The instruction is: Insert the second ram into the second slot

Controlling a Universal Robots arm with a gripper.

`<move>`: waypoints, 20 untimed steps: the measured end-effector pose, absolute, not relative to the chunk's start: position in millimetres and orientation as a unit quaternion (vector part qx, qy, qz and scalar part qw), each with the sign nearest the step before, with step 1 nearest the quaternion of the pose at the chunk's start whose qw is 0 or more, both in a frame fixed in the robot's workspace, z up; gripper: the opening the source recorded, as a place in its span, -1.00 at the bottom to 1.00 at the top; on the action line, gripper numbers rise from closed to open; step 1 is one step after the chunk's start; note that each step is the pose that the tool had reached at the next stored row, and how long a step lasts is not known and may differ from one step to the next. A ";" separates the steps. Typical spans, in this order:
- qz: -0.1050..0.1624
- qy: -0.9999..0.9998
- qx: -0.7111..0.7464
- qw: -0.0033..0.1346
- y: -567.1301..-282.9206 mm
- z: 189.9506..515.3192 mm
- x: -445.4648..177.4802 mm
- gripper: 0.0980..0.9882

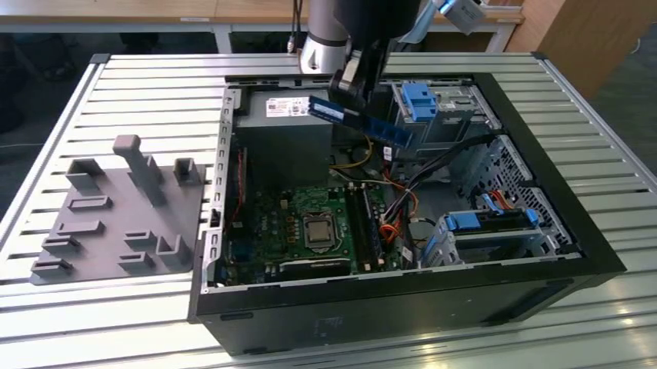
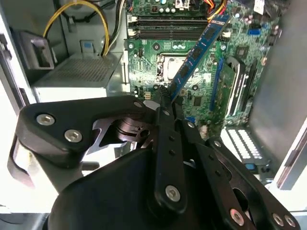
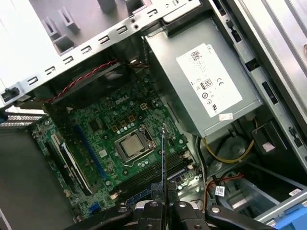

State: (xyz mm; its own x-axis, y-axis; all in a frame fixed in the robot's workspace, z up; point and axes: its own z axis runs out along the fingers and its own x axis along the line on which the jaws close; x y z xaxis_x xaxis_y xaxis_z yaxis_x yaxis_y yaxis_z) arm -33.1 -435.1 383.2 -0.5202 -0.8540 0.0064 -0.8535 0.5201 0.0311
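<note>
The second ram (image 1: 361, 121) is a long thin blue board with dark chips. It hangs tilted in the air above the open computer case, and my gripper (image 1: 346, 98) is shut on it near its middle. In the second wrist view the ram (image 2: 197, 51) reaches out from the black fingers (image 2: 163, 108) over the green motherboard (image 2: 192, 96). In the first wrist view the ram (image 3: 163, 155) shows edge-on above the gripper (image 3: 163, 205). The dark memory slots (image 1: 365, 227) (image 2: 168, 25) (image 3: 151, 178) lie beside the processor socket (image 1: 316, 229). The ram is well clear of them.
The grey power supply (image 1: 282, 131) (image 3: 206, 91) sits in the case next to the board. Coloured cables (image 1: 395, 207) and blue drive-bay clips (image 1: 421, 100) (image 1: 491, 223) fill the exterior view's right side. A grey fixture plate (image 1: 113, 211) lies on the slatted table at that view's left.
</note>
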 end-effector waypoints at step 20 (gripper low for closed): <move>-0.003 -0.940 0.342 0.014 -435.1 380.0 -33.0 -0.90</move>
State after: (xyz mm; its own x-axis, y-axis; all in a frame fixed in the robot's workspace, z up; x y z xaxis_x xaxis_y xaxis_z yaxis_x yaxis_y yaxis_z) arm -33.0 -435.1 380.0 -0.7660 -0.6424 0.0246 -0.6422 0.7664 0.0148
